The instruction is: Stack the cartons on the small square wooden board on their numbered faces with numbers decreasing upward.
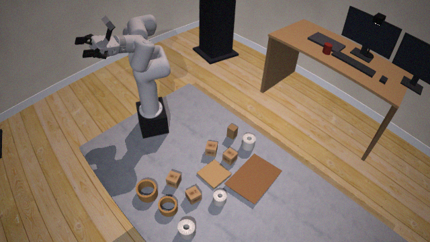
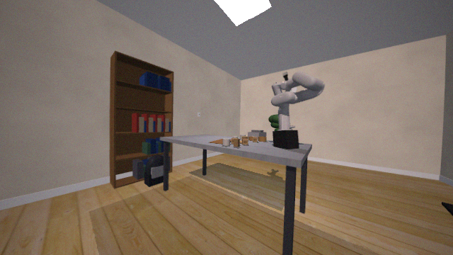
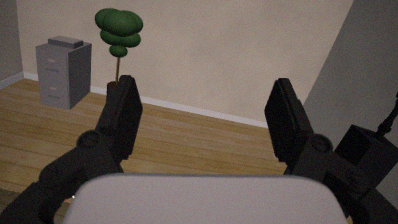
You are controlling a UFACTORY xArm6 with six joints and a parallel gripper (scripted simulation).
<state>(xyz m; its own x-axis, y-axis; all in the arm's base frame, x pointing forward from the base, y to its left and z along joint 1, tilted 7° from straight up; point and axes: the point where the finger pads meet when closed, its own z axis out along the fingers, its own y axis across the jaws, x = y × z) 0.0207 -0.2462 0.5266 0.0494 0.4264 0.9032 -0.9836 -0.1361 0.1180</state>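
Nothing held, gripper [image 1: 88, 46] spread wide.
Cartons [image 1: 211, 148] and board [image 1: 213, 173] lie far behind me; I'm facing away.

Bookshelf [image 2: 114, 117], desk [image 1: 295, 35], filing cabinet [image 3: 62, 72]

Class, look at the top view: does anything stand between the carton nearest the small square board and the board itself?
Nothing visible does. That carton stands just off the small square wooden board, at its far corner, with only bare grey table top between them. The white roll stands off to the side, beyond the carton. The open gripper holds nothing and points away from the table.
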